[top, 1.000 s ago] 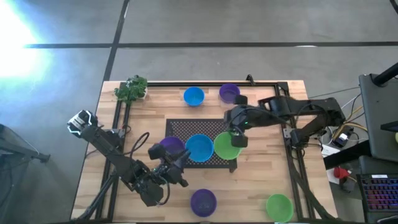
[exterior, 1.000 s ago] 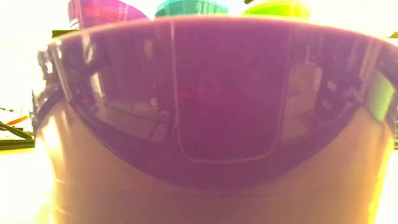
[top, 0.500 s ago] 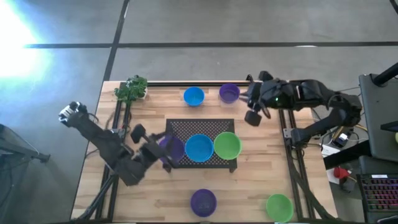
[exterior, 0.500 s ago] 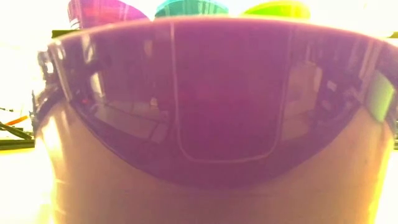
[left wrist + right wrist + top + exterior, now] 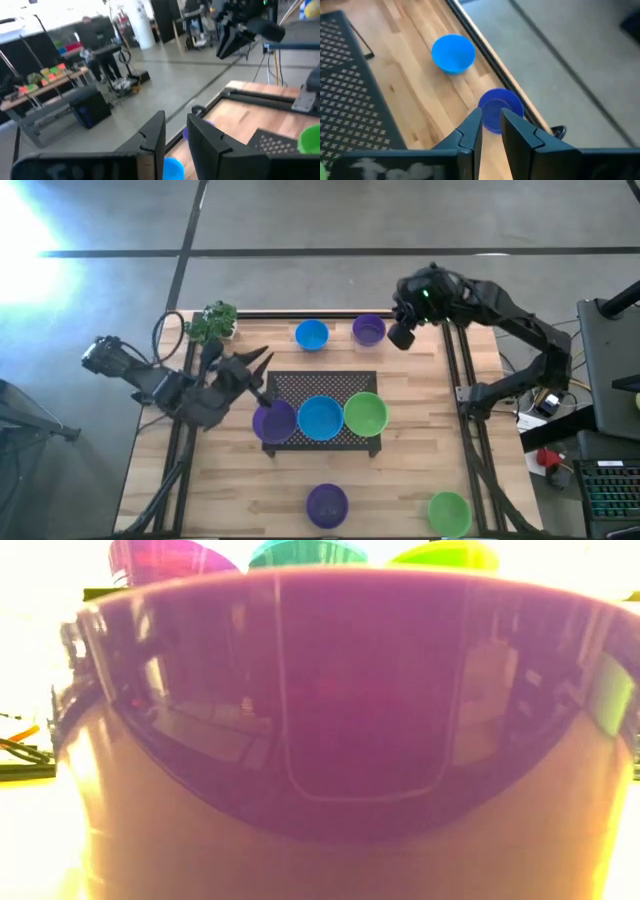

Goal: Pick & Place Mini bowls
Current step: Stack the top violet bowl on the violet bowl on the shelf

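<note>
Right end effector [image 5: 402, 337] slightly parted, empty, above purple bowl [image 5: 368, 329] | plant [image 5: 211, 323] at far-left corner

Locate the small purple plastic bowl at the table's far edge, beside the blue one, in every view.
High view: the purple bowl sits at the far edge, by the right gripper.
Low view: not identifiable; a near purple bowl fills the picture.
Left wrist view: a purple sliver by the fingers.
Right wrist view: behind the fingertips.
Shared landmark: the neighbouring blue bowl.
</note>
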Controlling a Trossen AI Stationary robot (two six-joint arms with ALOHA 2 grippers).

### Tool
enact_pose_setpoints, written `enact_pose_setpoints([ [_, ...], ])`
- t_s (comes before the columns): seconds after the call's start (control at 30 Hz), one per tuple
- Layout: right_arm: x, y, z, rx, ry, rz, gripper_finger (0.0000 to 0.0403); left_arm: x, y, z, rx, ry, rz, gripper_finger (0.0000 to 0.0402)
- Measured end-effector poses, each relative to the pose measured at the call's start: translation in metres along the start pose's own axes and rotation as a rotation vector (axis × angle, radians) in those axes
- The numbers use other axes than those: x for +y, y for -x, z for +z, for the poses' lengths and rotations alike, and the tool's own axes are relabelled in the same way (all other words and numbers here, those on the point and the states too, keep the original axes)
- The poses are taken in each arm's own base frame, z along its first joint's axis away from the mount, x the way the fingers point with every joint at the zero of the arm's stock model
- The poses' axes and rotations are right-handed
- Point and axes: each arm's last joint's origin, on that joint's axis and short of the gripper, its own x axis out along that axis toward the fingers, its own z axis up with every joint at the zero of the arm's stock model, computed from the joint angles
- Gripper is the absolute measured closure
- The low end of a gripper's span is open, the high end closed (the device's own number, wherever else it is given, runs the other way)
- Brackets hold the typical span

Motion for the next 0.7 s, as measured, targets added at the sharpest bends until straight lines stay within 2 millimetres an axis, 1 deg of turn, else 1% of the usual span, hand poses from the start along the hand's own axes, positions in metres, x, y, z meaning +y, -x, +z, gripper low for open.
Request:
enact_pose_setpoints([
  [0.13, -0.021, -0.023, 0.003, 0.06, -0.046, -0.023, 0.0335, 0.01, -0.016, -0.005, 0.051, -0.012, 0.006, 0.0319],
  [0.27, -0.043, -0.046, 0.004, 0.125, -0.102, -0.043, 0.0335, 0.014, -0.027, -0.009, 0.09, -0.014, -0.008, 0.0319],
  [0.4, -0.063, -0.068, 0.002, 0.185, -0.167, 0.038, 0.0335, 0.01, -0.03, -0.011, 0.108, -0.03, -0.038, 0.0319],
  [0.57, -0.08, -0.094, -0.001, 0.256, -0.232, 0.015, 0.0335, 0.007, -0.031, -0.013, 0.114, -0.066, -0.042, 0.0319],
  [0.7, -0.09, -0.114, -0.005, 0.314, -0.239, 0.005, 0.0335, 0.004, -0.032, -0.014, 0.116, -0.087, -0.043, 0.0319],
])
